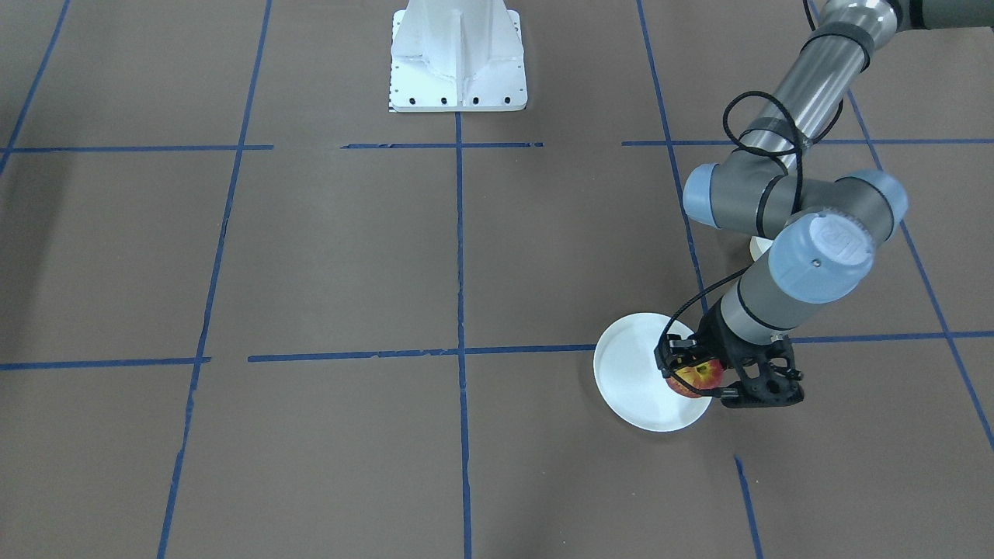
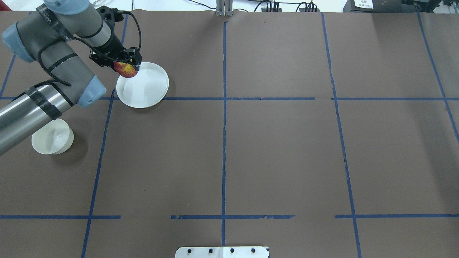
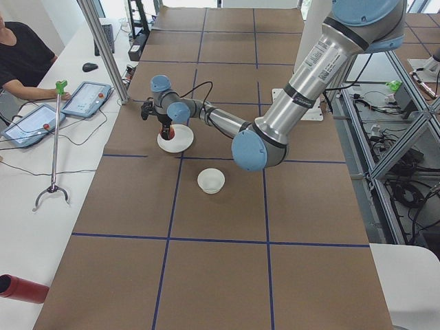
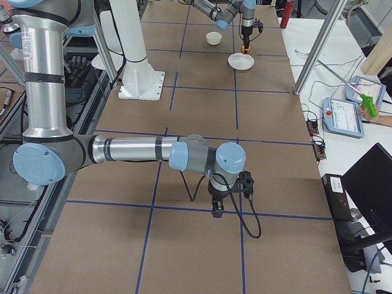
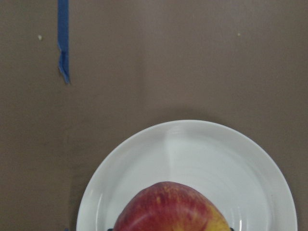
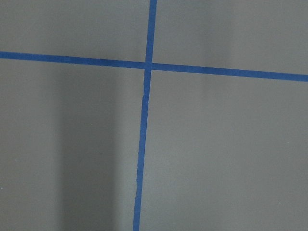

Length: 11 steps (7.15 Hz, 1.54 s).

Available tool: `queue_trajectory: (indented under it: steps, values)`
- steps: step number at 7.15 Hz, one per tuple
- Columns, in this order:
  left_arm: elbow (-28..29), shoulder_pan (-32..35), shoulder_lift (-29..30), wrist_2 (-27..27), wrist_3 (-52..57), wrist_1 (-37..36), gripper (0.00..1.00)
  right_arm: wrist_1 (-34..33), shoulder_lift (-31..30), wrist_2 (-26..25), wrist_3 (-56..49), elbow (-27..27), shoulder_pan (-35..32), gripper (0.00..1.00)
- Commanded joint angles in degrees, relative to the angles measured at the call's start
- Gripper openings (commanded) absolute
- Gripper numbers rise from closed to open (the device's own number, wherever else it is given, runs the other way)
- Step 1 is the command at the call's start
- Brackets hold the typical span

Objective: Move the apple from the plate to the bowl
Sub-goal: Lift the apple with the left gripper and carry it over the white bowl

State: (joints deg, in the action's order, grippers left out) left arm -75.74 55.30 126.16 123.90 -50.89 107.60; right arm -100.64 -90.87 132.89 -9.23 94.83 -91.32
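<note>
My left gripper (image 2: 126, 65) is shut on the small red and yellow apple (image 2: 126, 70) and holds it a little above the white plate (image 2: 145, 87), over the plate's edge on the robot's left. The apple (image 1: 696, 378) and plate (image 1: 633, 373) show in the front view, and the apple (image 5: 168, 207) fills the lower edge of the left wrist view over the plate (image 5: 192, 154). The small deep white bowl (image 2: 52, 138) stands nearer the robot, partly under my left arm. My right gripper (image 4: 218, 208) hangs low over bare table far from these; it is open.
The brown table cover carries a grid of blue tape lines (image 2: 224, 98). The white robot base (image 1: 458, 58) stands at the table's near edge. In the left side view, tablets (image 3: 86, 100) and an operator sit beyond the table's far side.
</note>
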Motion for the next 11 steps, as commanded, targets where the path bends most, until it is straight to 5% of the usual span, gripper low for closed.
queue_trajectory:
  steps: [1, 4, 6, 11]
  values:
    - [-15.67, 1.30, -8.16, 0.12, 1.83, -5.71, 0.00, 0.00, 0.07, 0.00, 0.00, 0.00, 0.00, 1.00]
    - [-27.69, 1.65, -22.49, -0.67, 5.27, -4.00, 0.00, -0.09, -0.01, 0.00, 0.00, 0.00, 0.00, 1.00]
    - [-28.85, 1.74, -36.53, -1.63, 4.75, 12.88, 0.00, 0.00, 0.07, 0.00, 0.00, 0.00, 0.00, 1.00]
    - [-26.93, -2.81, -38.01, -7.08, 4.66, 13.16, 0.00, 0.00, 0.07, 0.00, 0.00, 0.00, 0.00, 1.00]
